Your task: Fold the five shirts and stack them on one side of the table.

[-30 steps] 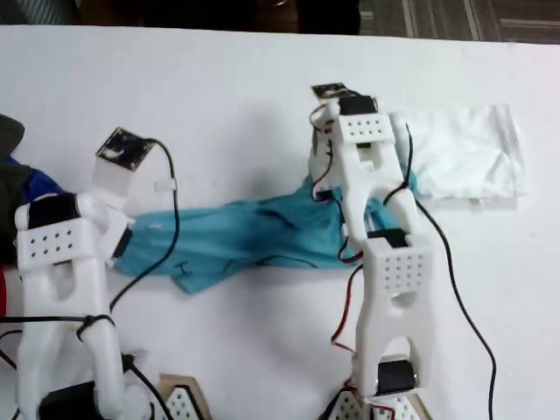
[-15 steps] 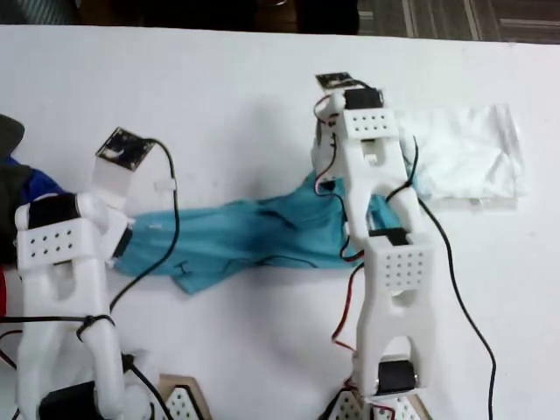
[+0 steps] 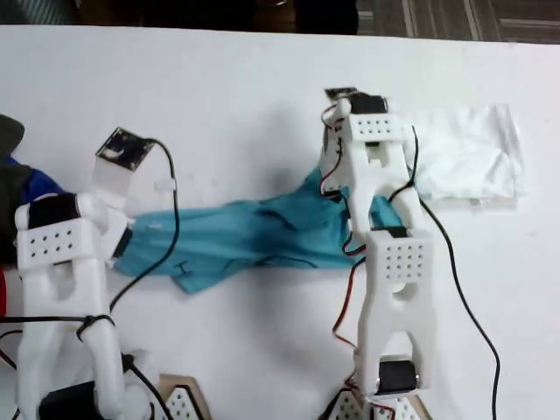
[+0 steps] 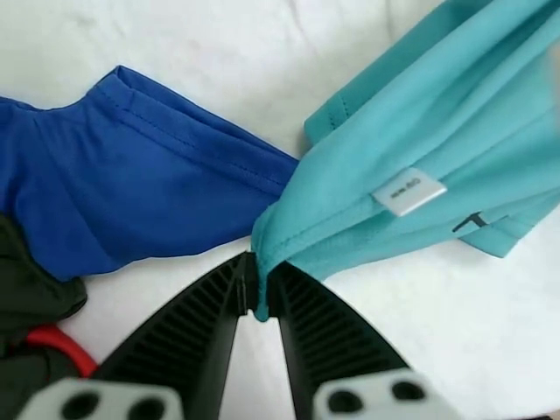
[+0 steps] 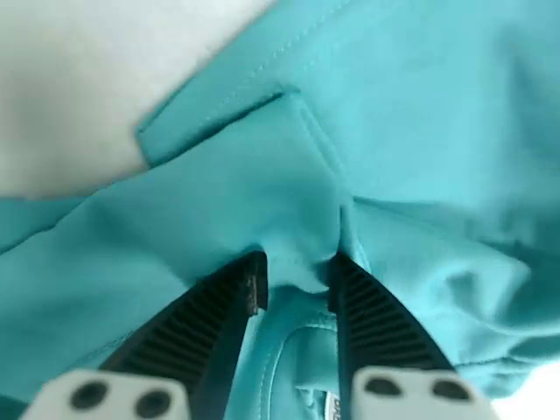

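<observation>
1. The teal shirt (image 3: pixel 254 236) lies stretched across the middle of the table (image 3: pixel 219 87), between the two arms.
2. The left gripper (image 4: pixel 261 293) is pinched tight on one edge of the teal shirt, just beside a blue shirt (image 4: pixel 131 184).
3. The right gripper (image 5: pixel 297 280) squeezes a bunch of the teal cloth between its jaws, near a white folded shirt (image 3: pixel 464 166).
4. The left pinch has only a thin bit of hem. A hard pull could make it slip out.
5. The cloth is twisted and bunched, so the fold could come out crooked.
6. The right arm is very close to the white folded shirt. It could bump it and mess it up.
</observation>
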Robot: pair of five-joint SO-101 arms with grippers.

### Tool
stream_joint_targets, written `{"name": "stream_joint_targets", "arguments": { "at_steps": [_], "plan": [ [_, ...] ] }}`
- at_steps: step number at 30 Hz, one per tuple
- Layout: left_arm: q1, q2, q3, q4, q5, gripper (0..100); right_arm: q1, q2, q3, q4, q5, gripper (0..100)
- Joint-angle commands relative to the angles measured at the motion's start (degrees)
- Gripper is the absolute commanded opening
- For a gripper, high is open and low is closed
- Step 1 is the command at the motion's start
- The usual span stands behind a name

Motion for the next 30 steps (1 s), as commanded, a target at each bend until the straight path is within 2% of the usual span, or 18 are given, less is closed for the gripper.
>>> {"name": "stream_joint_targets", "arguments": {
  "at_steps": [1, 8, 10, 13, 14, 15, 21, 30],
  "plan": [
    [-0.7, -0.7, -2.3, 0.0, -0.6, 3, 0.0, 0.5, -1.3, 0.4, 0.6, 12.4],
    [-0.5, -0.8, -2.4, 0.0, -0.6, 3, 0.0, 2.7, -1.3, -0.9, 0.6, 18.2],
    [-0.5, -0.8, -2.4, 0.0, -0.6, 3, 0.0, 2.9, -1.3, -1.0, 0.6, 15.6],
    [-0.5, -0.8, -2.4, 0.0, -0.6, 3, 0.0, 1.8, -2.0, -1.0, 0.6, 2.2],
    [-0.5, -0.8, -2.4, 0.0, -0.6, 3, 0.2, 1.2, -2.8, -0.6, 0.6, 1.1],
    [-0.5, -0.8, -2.4, 0.0, -0.6, 3, 0.5, 0.4, -3.7, -0.3, 0.6, 3.3],
    [-0.5, -0.8, -2.4, 0.0, -0.6, 3, 1.6, -5.5, -8.7, 2.9, 0.6, 1.8],
    [-0.4, -0.8, -2.4, -0.9, -0.6, 3, 0.9, -8.8, -8.3, 3.9, 0.6, 1.8]
  ]
}}
